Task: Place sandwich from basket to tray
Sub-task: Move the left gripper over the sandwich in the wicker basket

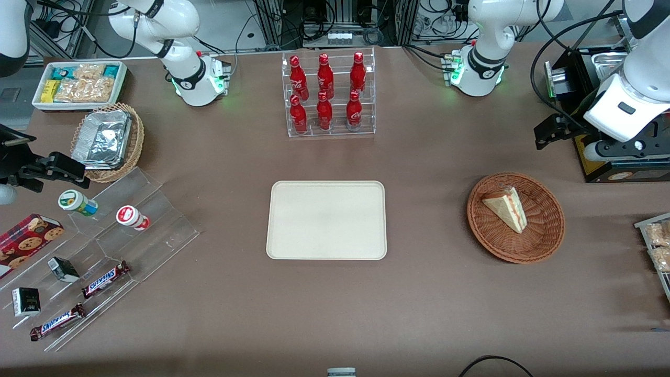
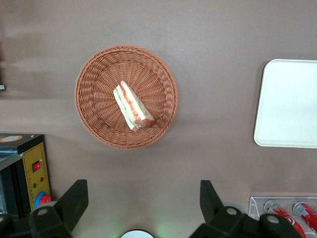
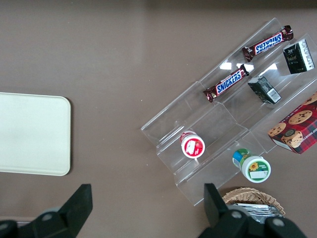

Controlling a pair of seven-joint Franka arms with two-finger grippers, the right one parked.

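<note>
Sandwich (image 1: 506,208) lies in the basket (image 1: 544,238), a little off centre, well apart from the tray (image 1: 326,220), which sits mid-worktop toward the parked arm's end from the basket. Bare worktop (image 1: 429,293) between the two.

My pincer (image 2: 140,198) hangs high, farther from the front camera than the basket and toward the working arm's end of the worktop. Jaws stand wide apart, nothing between them. In the wrist view both fingers (image 2: 74,201) frame bare worktop only; the basket sits clear of the gap, out ahead of the fingertips, and the sandwich is not under the pincer yet.

The relation I work from: the sandwich is a wedge, long axis running on a diagonal across the basket, with the red and green filling edge along one long side. In the wrist view that axis is tilted against the line joining my two fingers, neither square to it nor along it. I judge the approach needs travel toward the front camera to centre over the wedge, then wrist rotation so the jaws close across its short thickness, bread face to bread face, not end to end.

Nothing lifted; transfer not begun. Soft bread, I expect it to crush if squeezed hard.
</note>
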